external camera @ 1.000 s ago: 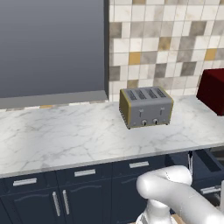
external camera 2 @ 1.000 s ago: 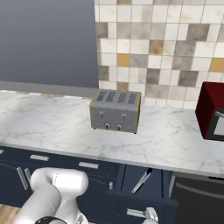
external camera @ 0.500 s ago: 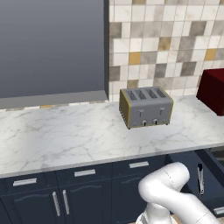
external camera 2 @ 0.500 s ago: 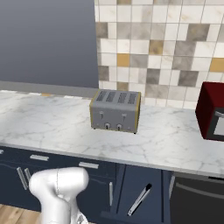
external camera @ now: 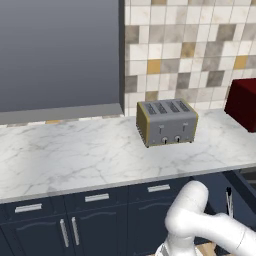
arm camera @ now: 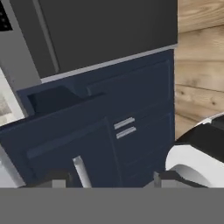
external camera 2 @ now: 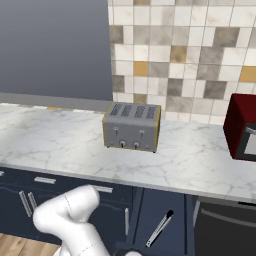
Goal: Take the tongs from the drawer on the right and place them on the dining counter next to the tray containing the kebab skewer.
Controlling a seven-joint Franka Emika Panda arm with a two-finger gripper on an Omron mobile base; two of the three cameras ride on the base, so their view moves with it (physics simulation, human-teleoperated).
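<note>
The navy drawer (external camera 2: 145,210) under the worktop stands pulled out at the right. In it lie the slim silver and black tongs (external camera 2: 160,229), slanted along the drawer, and they also show at the right edge as the tongs (external camera: 229,201). In the hand view my gripper (arm camera: 109,180) is open and low in front of the drawer front (arm camera: 65,131). The silver bar handle (arm camera: 82,171) rises between the tips, closer to the left fingertip (arm camera: 57,179), with nothing clamped. The dining counter and the tray are out of view.
A grey four-slot toaster (external camera: 166,122) sits on the marble worktop (external camera: 75,155), with a dark red microwave (external camera 2: 242,127) at the right. Navy doors and drawers (external camera: 70,225) run below. A dark oven front (arm camera: 100,30) and wooden floor (arm camera: 199,65) lie beside the drawer.
The drawer has slid out further with the tongs inside. My gripper has let go of the handle and opened, and the arm has sunk lower.
</note>
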